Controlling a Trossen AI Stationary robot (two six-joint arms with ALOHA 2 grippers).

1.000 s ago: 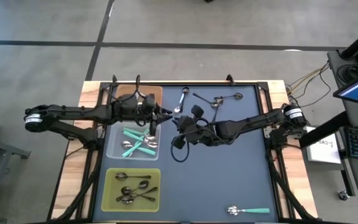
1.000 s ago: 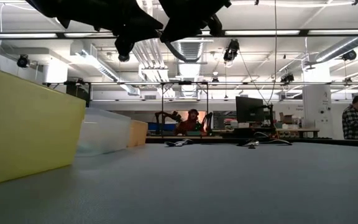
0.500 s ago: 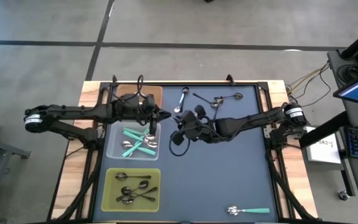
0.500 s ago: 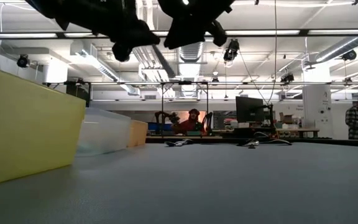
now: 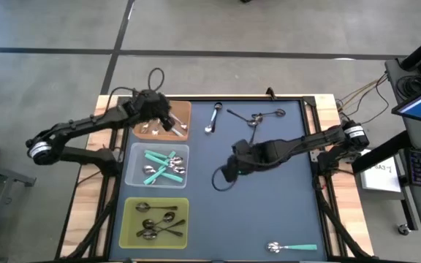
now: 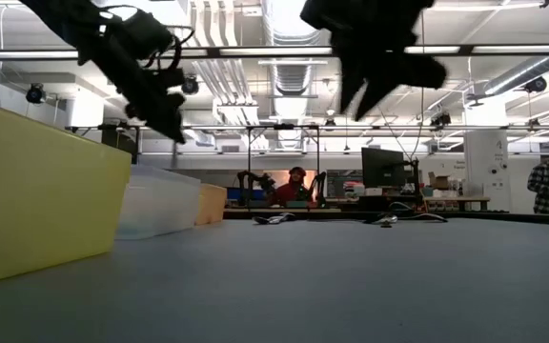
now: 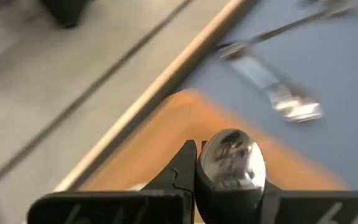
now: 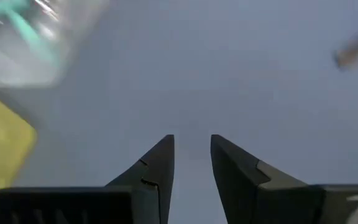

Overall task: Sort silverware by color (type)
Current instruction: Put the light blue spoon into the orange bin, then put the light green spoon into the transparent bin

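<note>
The left gripper is clamped on a shiny silver spoon above the orange tray at the far left of the desk. The right gripper hangs over the middle of the desk, its fingers a little apart and holding nothing.

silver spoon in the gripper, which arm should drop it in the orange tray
Left. The left gripper is shut on the silver spoon and hangs over the orange tray. The right gripper is empty, over the mat's middle.
</note>
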